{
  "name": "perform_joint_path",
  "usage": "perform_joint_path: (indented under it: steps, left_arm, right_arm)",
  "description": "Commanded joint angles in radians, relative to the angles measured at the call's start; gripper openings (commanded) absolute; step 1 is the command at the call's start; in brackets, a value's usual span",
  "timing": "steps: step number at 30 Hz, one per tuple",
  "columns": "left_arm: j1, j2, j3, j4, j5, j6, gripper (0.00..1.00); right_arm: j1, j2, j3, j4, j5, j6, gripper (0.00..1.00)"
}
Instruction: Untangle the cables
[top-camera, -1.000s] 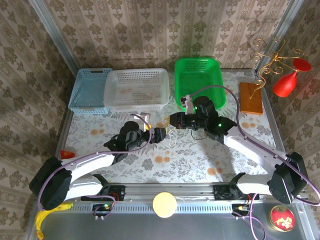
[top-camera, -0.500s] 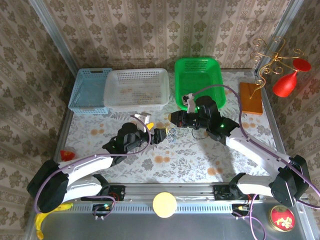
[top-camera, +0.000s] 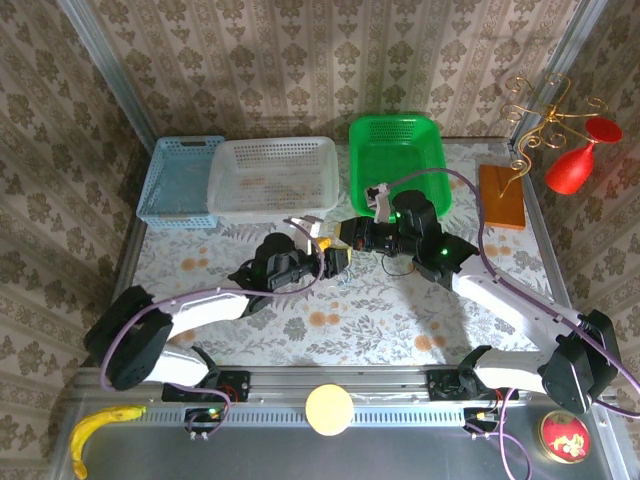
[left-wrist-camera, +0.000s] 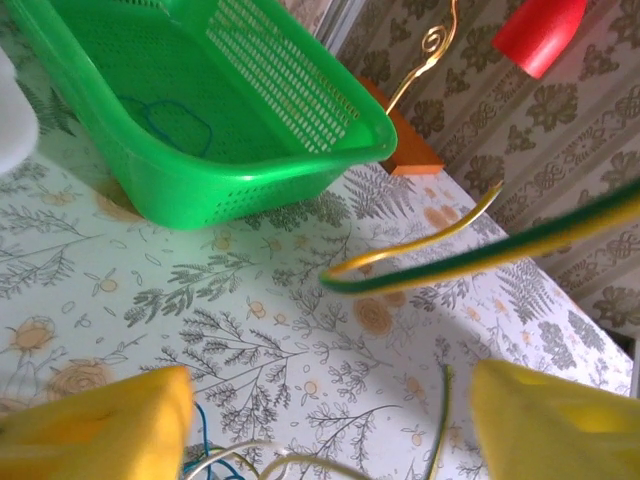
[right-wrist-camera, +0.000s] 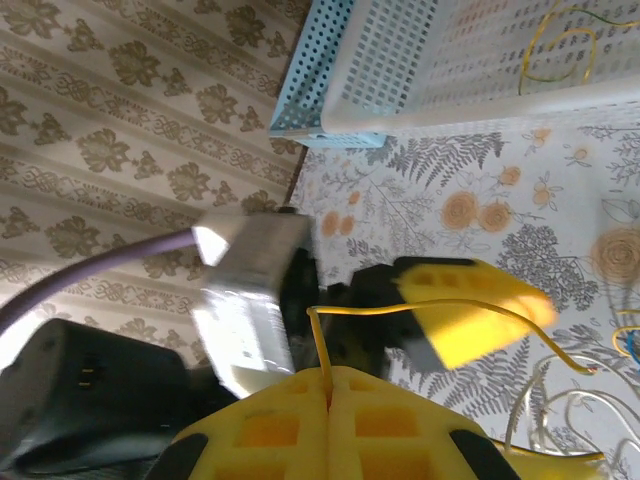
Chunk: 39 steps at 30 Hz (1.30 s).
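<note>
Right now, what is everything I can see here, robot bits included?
cables: one small clump, yellow, green and pale strands, mid-table between the hands
blue basket: one, pale blue, far left
white basket: one, white, far middle, a yellow wire loop inside
green basket: one, green, right of the white one, a dark loop inside
wooden block: one, orange-brown, far right
wire stand: one, gold, curly, above the block
banana: one, yellow, near left corner
round tin: one, red and gold, near right corner
table: one, floral cloth
left hand: one, yellow pads, open, a cable crossing between them
right hand: one, yellow pads, shut on a yellow cable
</note>
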Motion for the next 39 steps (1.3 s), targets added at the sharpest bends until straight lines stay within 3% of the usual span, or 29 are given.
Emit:
perform_joint_path:
  steps: [1, 5, 8, 15, 19, 25, 33, 39]
  left_arm:
    - [-0.006, 0.055, 0.031, 0.096, 0.035, -0.004, 0.58]
    - [-0.006, 0.095, 0.016, 0.121, 0.032, -0.011, 0.27]
    - [-0.006, 0.097, -0.014, 0.125, 0.023, -0.016, 0.12]
    - [-0.006, 0.061, -0.094, 0.129, -0.004, -0.034, 0.13]
    - [-0.004, 0.009, -0.107, 0.097, -0.016, -0.031, 0.26]
    - [0.030, -0.131, -0.088, -0.022, -0.046, -0.038, 0.62]
    - [0.177, -0.335, -0.006, -0.224, -0.018, -0.149, 0.95]
    - [0.308, -0.419, 0.105, -0.398, 0.053, -0.157, 1.00]
  right_arm:
    - [-0.005, -0.028, 0.046, 0.048, -0.026, 0.038, 0.00]
    - [-0.014, -0.049, 0.079, 0.042, -0.033, 0.049, 0.00]
    - [-0.035, -0.064, 0.108, 0.038, -0.037, 0.053, 0.00]
    - [-0.100, -0.077, 0.153, 0.032, -0.035, 0.054, 0.00]
    - [-0.132, -0.070, 0.152, 0.027, -0.044, 0.048, 0.00]
    - [-0.156, -0.069, 0.132, 0.000, -0.037, 0.012, 0.00]
    - [-0.172, -0.069, 0.104, -0.023, -0.026, -0.020, 0.00]
    - [-0.178, -0.043, 0.134, -0.094, 0.037, -0.106, 0.00]
